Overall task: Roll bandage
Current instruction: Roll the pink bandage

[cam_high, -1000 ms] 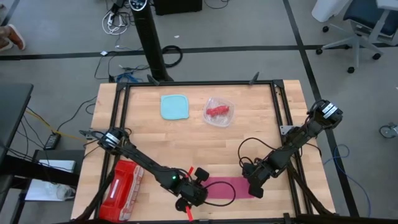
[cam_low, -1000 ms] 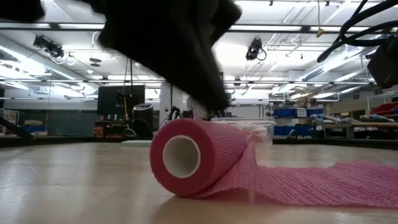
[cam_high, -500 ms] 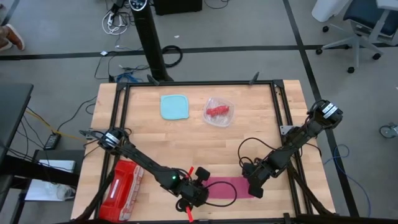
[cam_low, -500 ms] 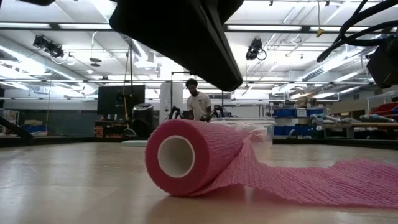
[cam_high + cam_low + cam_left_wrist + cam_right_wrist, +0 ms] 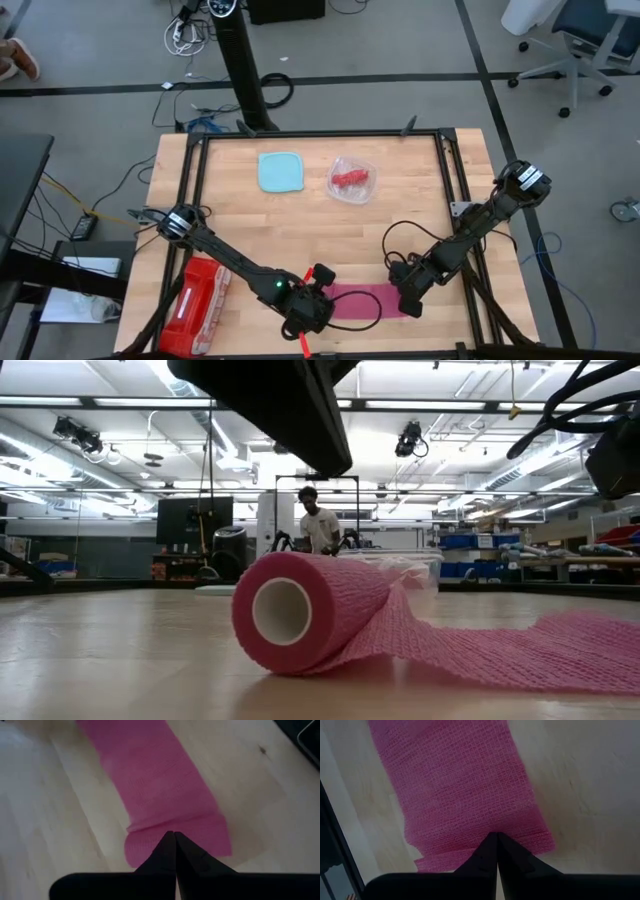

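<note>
One bandage (image 5: 362, 300) is lying half-rolled near the table's (image 5: 420, 215) front edge (no writing is readable anywhere). The left gripper (image 5: 174, 836) is hovering clenched over its roll, the right gripper (image 5: 496, 836) pressing clenched on its flat end.

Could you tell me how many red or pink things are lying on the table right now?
3: the bandage along the near edge between both arms, a red plastic case at the near left corner, and a small red lump in a clear container farther back. None seem hidden.

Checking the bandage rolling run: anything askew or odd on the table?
Nothing damaged or spilled. The bandage is only partly rolled; its loose tail lies flat, slightly rippled, toward the right gripper, whose shut fingers press its end. The left gripper, shut, is at the roll.
</note>
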Controlling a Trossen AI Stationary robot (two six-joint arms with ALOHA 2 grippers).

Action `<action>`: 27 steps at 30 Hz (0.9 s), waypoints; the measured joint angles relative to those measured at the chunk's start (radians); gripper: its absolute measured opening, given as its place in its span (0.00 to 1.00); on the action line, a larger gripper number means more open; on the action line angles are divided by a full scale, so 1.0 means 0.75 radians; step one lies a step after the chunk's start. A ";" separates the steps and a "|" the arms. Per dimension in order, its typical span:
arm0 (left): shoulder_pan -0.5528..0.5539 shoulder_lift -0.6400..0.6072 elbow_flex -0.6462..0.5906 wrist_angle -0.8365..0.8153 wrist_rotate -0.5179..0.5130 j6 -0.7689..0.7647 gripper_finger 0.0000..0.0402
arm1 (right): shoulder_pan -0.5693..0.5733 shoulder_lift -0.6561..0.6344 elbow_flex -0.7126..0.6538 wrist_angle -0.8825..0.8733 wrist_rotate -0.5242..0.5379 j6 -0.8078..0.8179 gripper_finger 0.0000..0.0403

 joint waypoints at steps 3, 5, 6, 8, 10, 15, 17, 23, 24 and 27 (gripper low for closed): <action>0.003 0.000 -0.008 -0.007 -0.001 -0.049 0.00 | 0.000 0.000 0.000 0.000 0.020 -0.001 0.03; 0.005 0.000 -0.017 -0.011 0.009 -0.095 0.00 | -0.003 0.000 0.000 0.000 0.022 -0.011 0.03; 0.007 0.001 -0.023 -0.007 0.025 -0.105 0.00 | -0.003 0.000 0.000 0.000 0.023 -0.013 0.03; 0.010 0.007 -0.036 0.017 0.044 -0.116 0.00 | -0.004 0.000 0.000 0.000 0.027 -0.022 0.03; 0.010 0.009 -0.059 0.036 0.049 -0.122 0.00 | -0.005 0.000 0.000 0.001 0.028 -0.021 0.03; 0.017 0.010 -0.097 0.129 0.053 -0.123 0.00 | -0.005 0.000 0.000 0.001 0.029 -0.015 0.03; 0.017 0.010 -0.113 0.144 0.058 -0.122 0.00 | -0.005 0.000 0.000 0.001 0.029 -0.017 0.03; 0.017 0.012 -0.146 0.191 0.064 -0.129 0.00 | -0.005 0.000 0.000 0.002 0.028 -0.033 0.03; 0.017 0.012 -0.146 0.193 0.064 -0.128 0.00 | -0.005 0.000 0.000 0.002 0.028 -0.033 0.03; 0.021 0.012 -0.146 0.207 0.067 -0.109 0.00 | -0.004 0.000 0.000 0.002 0.028 -0.033 0.03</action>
